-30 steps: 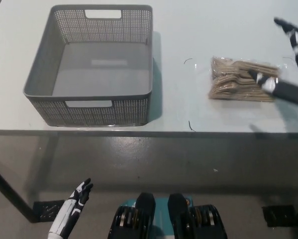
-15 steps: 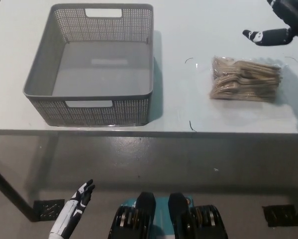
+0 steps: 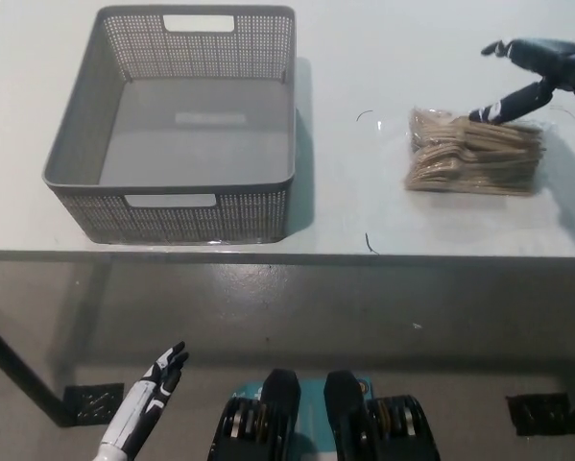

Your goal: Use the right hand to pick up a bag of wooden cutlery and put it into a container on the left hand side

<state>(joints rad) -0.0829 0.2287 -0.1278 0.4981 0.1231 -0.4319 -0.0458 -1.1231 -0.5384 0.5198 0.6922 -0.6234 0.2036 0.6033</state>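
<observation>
A clear bag of wooden cutlery (image 3: 473, 154) lies flat on the white table (image 3: 364, 67) at the right. My black right hand (image 3: 535, 72) hovers at the bag's far right corner, open, fingers spread, one fingertip close to the bag's top edge; I cannot tell if it touches. The grey perforated basket (image 3: 76, 154) stands on the table's left side with nothing inside. My white left hand (image 3: 143, 408) hangs low at the lower left, below the table's front edge, fingers apart and holding nothing.
The table's front edge (image 3: 287, 254) runs across the middle of the picture, with grey floor below it. Bare tabletop lies between the basket and the bag. A thin dark curl (image 3: 368, 244) lies near the front edge.
My right hand lifted off the bag's right end, swung to the far right corner, and now has come down and left toward the bag's far edge. The bag has stayed put.
</observation>
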